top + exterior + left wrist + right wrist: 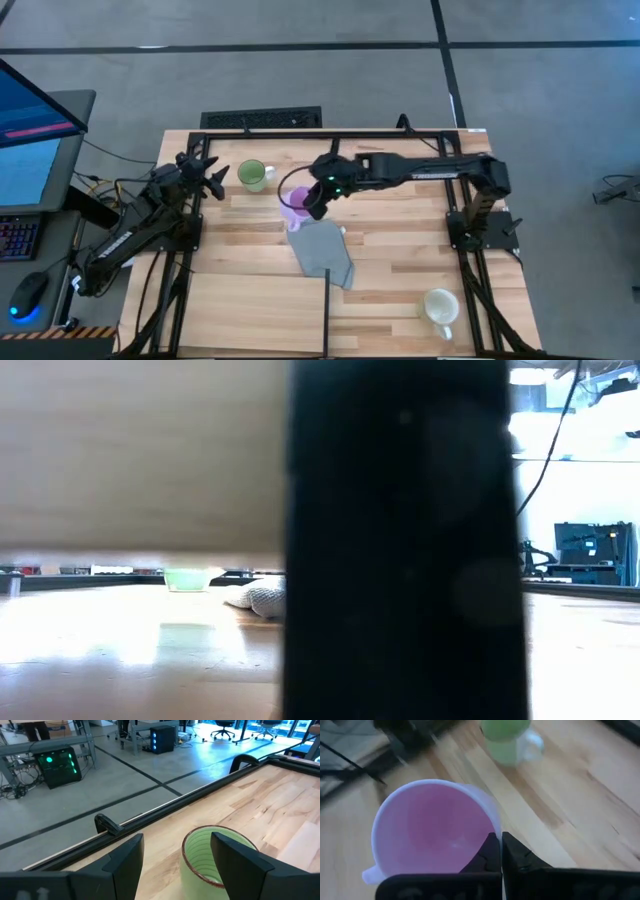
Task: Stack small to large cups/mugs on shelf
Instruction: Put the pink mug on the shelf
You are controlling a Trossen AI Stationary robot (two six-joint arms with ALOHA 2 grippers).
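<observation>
The light purple mug [295,200] is over the table's middle, mouth up, with my right gripper [316,204] shut on its rim. The green mug [252,175] stands upright on its base at the far left. My left gripper [212,176] is open just to its left; in the left wrist view the green mug [212,857] shows ahead between the spread fingers [175,845], untouched. The cream-white mug [438,308] stands at the near right. The pale shelf board [250,310] is at the near left and fills the low view's upper left [140,460]. My right gripper [500,837] pinches the purple mug's rim wall [492,827] about a quarter turn round from the handle [367,875]. One finger is inside the mug and one outside. The fingers come from above, slanting from the table's right. The mug is mouth up; its base is lifted clear of the table.
A grey folded cloth [325,255] lies just near of the purple mug and shows in the low view [258,598]. Black frame rails [327,310] edge the table and shelf. A black post [400,540] blocks the low view's middle.
</observation>
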